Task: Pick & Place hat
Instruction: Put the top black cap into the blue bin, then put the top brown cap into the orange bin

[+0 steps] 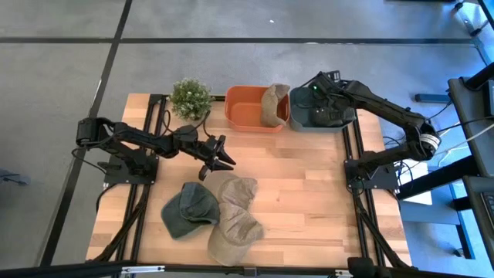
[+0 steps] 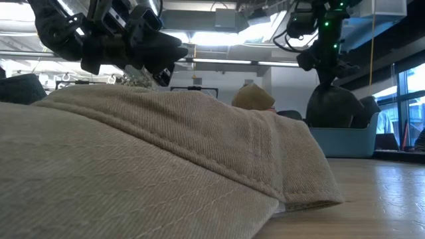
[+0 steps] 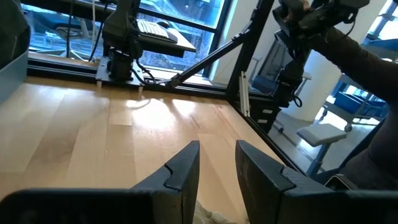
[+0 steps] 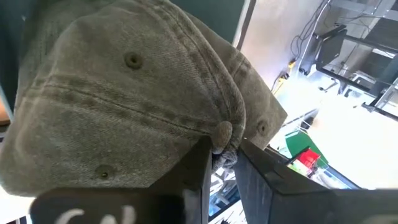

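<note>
R gripper (image 1: 315, 83) over blue bin (image 1: 349, 123) w/ dark hat (image 1: 320, 108); L gripper (image 1: 224, 160) above three hats (image 1: 220, 212).

Low view: a tan cotton cap (image 2: 133, 166) fills the foreground, cut off at left and bottom, hiding most of the wooden bench (image 2: 372, 199) behind it.

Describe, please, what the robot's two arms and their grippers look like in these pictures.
Both arms are dark, nearly black, built of jointed segments with black cables looped along them. The left gripper ends in two flat, angular dark fingers. The right gripper has the same wedge-shaped fingers; small green lights glow near its wrist, and a pale band rings the arm near its base.
</note>
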Robot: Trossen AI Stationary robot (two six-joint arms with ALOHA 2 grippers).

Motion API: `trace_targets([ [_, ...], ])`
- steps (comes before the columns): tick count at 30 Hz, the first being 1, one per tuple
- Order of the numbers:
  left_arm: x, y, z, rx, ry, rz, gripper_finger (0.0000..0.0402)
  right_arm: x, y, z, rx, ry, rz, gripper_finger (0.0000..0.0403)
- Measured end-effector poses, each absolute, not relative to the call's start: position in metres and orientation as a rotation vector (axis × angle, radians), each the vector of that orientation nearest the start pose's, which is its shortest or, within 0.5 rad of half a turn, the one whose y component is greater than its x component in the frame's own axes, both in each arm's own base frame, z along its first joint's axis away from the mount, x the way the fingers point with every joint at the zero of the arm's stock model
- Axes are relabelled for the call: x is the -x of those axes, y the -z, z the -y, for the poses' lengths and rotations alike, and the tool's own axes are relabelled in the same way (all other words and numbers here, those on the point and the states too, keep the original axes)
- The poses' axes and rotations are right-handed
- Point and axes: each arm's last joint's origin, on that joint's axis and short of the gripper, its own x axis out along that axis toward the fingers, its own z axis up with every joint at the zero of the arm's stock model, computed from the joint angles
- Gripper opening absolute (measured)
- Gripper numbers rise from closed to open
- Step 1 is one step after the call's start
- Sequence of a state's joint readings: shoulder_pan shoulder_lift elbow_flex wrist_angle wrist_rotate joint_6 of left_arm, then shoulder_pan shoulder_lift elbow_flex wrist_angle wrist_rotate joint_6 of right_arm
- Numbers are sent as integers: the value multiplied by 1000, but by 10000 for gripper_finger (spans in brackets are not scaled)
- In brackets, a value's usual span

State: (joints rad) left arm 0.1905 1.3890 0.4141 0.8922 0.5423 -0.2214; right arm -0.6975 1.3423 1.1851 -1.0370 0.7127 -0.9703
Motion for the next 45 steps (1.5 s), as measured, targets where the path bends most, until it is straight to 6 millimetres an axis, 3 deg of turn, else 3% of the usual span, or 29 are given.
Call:
trace_targets([
  [7, -250, -186, -33, 249, 342, -116, 100, -175, -299, 171, 685, 523, -1754, 82],
  [16, -250, -186, -33, 249, 342, -116, 100, -173, -301, 172, 726, 597, -1812, 191],
  [20, -250, -186, -33, 249, 342, -116, 100, -172, -312, 169, 741, 648, -1787, 218],
  [28, -250, -186, -33, 249, 340, -116, 100, -164, -350, 157, 768, 784, -1656, 228],
  [37, -250, -186, -31, 248, 346, -122, 100, -151, -366, 144, 669, 858, -1481, 229],
  [40, -251, -180, -22, 200, 325, -171, 100, -152, -367, 134, 490, 777, -1290, 227],
  [45, -252, -171, -5, 121, 252, -254, 100, -167, -363, 109, 186, 386, -1036, 226],
])
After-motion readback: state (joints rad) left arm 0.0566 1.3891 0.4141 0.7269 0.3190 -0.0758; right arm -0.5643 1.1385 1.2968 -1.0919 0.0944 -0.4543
